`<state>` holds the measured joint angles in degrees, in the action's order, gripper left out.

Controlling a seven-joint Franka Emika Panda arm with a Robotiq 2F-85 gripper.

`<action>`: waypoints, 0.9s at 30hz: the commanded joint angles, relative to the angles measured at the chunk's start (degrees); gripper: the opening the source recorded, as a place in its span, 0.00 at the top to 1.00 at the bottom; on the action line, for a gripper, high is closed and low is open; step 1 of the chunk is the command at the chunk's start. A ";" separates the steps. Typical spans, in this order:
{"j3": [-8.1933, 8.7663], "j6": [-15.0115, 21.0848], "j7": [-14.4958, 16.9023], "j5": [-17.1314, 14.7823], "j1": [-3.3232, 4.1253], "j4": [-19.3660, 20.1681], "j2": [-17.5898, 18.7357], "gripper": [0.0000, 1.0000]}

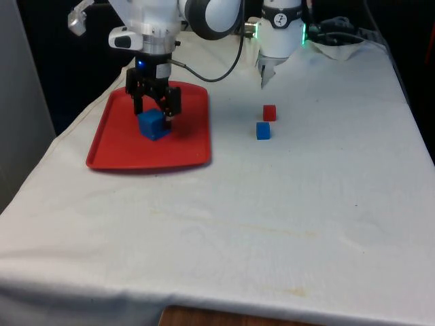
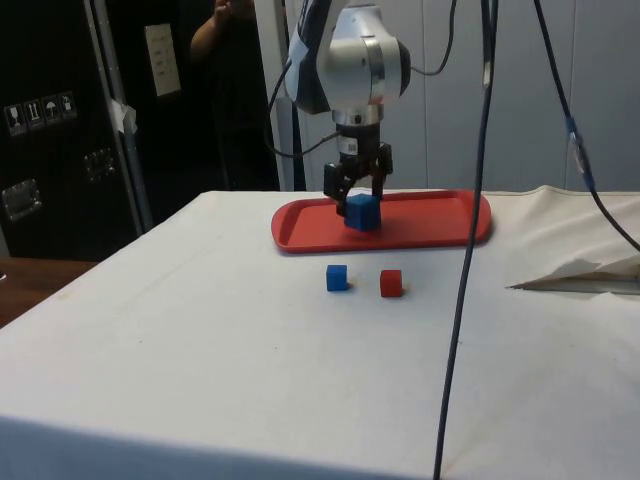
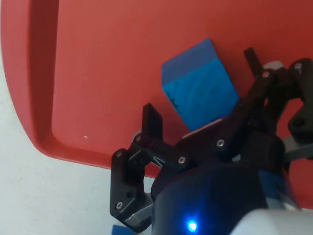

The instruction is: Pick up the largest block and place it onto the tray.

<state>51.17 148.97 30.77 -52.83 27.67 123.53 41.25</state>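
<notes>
My gripper (image 1: 156,109) hangs wide open around one big blue block (image 1: 152,125), resting on the one red tray (image 1: 122,146). Two small blocks on the cloth (image 1: 285,204): one blue (image 1: 263,131), one red (image 1: 270,113).

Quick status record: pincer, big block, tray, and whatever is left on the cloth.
pincer: open, fingers either side of the big block, over the tray
big block: blue, resting on the tray, not gripped
tray: red, on the front view's left
small blue block: on the cloth, off the tray
red block: on the cloth, just behind the small blue block
person: standing behind the table in the side view
</notes>
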 commanded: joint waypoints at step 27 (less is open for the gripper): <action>7.56 -3.21 -0.92 7.16 4.41 -1.43 -8.54 0.00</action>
<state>57.75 146.79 30.65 -46.93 31.46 122.50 32.95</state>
